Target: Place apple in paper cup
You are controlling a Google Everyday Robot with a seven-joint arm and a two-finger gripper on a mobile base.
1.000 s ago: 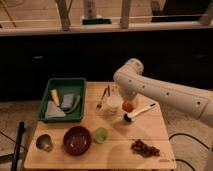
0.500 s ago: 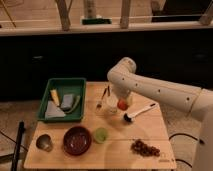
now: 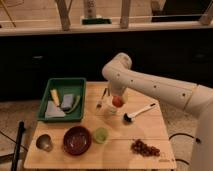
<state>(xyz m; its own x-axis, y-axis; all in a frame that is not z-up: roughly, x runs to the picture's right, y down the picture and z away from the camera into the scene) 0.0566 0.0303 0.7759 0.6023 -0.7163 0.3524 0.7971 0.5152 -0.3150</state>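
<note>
Apple [image 3: 117, 101] in jaws above paper cup [image 3: 111, 108]

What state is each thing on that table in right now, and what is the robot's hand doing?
gripper: shut on the apple, over the paper cup.
apple: held, not yet down in the paper cup.
paper cup: upright.
light-green cup: upright.
metal cup: upright.
red bowl: upright, nothing seen inside.

Red-orange apple [image 3: 118, 101] in gripper [image 3: 117, 96], grn tray [image 3: 66, 80]
</note>
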